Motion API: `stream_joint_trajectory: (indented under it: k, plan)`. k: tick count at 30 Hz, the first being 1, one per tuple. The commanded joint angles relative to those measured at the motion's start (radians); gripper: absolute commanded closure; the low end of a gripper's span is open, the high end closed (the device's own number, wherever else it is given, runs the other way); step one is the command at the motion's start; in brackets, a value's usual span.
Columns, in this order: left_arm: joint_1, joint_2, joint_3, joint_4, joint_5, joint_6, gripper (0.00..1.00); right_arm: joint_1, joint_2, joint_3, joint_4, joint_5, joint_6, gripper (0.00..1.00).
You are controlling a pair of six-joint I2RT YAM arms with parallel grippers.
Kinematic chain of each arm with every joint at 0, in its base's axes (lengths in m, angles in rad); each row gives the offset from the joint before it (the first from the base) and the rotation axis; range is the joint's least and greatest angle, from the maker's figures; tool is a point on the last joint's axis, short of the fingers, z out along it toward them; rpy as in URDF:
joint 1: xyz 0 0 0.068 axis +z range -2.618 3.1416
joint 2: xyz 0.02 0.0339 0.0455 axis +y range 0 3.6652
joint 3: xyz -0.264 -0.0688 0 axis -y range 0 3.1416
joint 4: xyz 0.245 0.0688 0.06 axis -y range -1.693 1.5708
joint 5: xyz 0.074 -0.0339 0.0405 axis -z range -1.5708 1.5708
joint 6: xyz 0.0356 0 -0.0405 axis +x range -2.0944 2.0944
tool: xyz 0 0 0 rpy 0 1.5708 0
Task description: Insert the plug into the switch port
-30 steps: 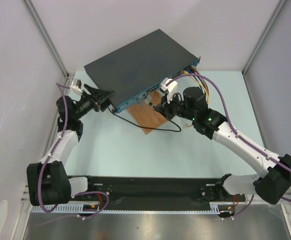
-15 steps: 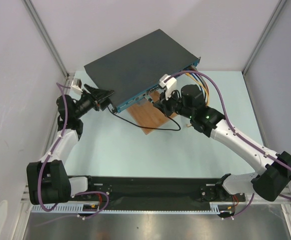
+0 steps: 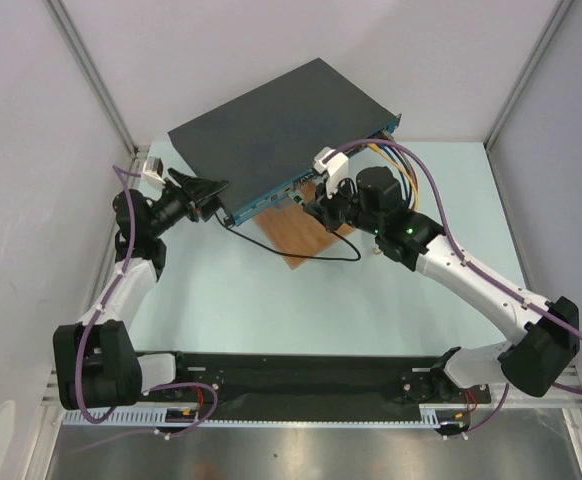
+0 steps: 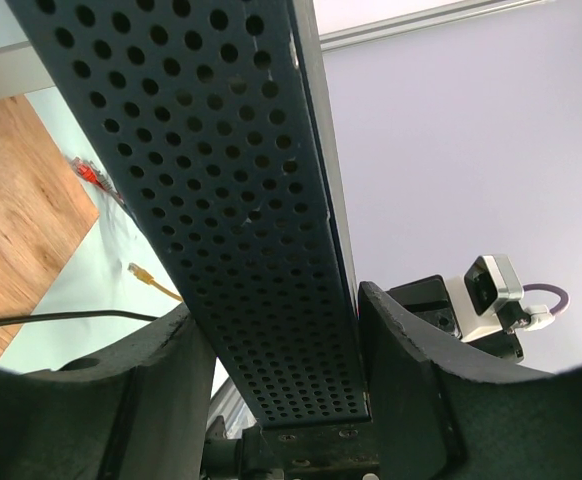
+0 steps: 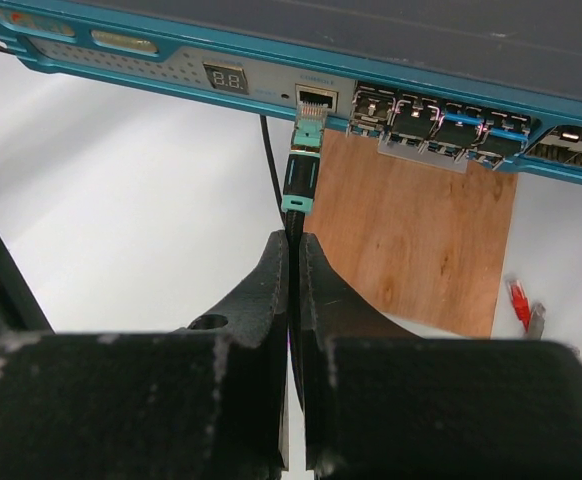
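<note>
The big dark-grey switch box (image 3: 271, 130) lies tilted at the back, its blue face (image 5: 171, 75) turned toward the right arm. My left gripper (image 3: 215, 190) is shut on the box's perforated side wall (image 4: 251, 220), with one finger (image 4: 411, 380) on each side of it. My right gripper (image 5: 293, 240) is shut on the thin black cable just behind the plug (image 5: 306, 135). The plug's pale tip stands at the mouth of a switch port (image 5: 317, 98) beside the small display. How deep the tip sits in the port cannot be made out.
A wooden board (image 3: 306, 235) lies under the box's front edge. The black cable (image 3: 341, 258) loops across it onto the table. Occupied ports (image 5: 441, 125) with silver latches sit right of the plug. Loose yellow (image 4: 151, 280) and red (image 5: 519, 300) cable ends lie nearby. Side walls stand close by.
My right gripper has moved left and toward the blue face, bringing the plug up to the port. The left gripper's jaws have closed in on the box's side wall.
</note>
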Motion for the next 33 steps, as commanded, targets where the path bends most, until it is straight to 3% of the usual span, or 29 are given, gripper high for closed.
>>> stream_joint_trajectory:
  k: [1,33]
  plan:
    - [-0.019,-0.018,0.026,0.023,-0.021,0.076,0.98,0.006,0.01,0.056,0.037,0.018,-0.004,1.0]
    - [-0.036,-0.019,0.006,0.041,-0.02,0.064,1.0,0.002,0.084,0.156,0.03,0.033,0.036,1.0]
